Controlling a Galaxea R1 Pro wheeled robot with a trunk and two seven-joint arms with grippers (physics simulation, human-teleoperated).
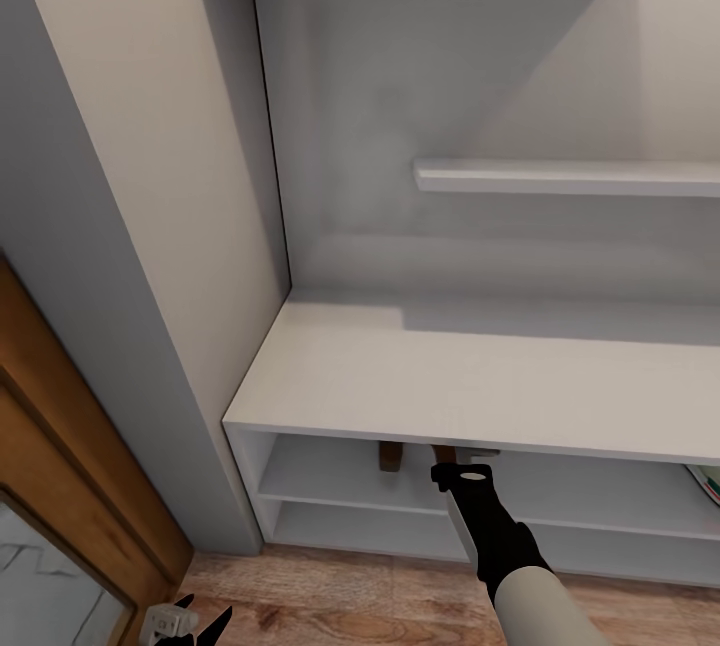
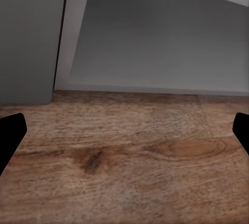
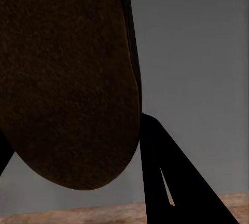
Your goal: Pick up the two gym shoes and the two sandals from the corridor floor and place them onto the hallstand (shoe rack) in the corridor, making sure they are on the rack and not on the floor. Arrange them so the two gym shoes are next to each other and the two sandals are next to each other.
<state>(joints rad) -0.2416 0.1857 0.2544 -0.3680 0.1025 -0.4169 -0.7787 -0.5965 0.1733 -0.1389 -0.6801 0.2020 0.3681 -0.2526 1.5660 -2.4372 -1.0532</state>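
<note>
Hallstand (image 1: 420,376): pale grey, flat bench top bare, one narrow upper shelf (image 1: 560,176) on the back panel, two long shelf slots below. Upper slot: one brown sandal (image 1: 391,455) just under the bench edge, mostly hidden. Far right of the same slot: a sliver of a gym shoe (image 1: 706,483), white with green and red.

Right claw (image 1: 452,466): reaching into the upper slot beside that sandal, fingers closed on a second sandal (image 3: 67,78). Seen from the right wrist: dark brown, matte, rounded sole end, pressed against a black finger (image 3: 166,182); grey panel behind, strip of wood floor (image 3: 129,211) beyond.

Left claw (image 1: 190,618): low over the corridor floor (image 2: 124,156), near a wood-framed door. Fingers spread wide, holding nothing. Floor: light brown wood-grain planks, meeting grey base panels.
</note>
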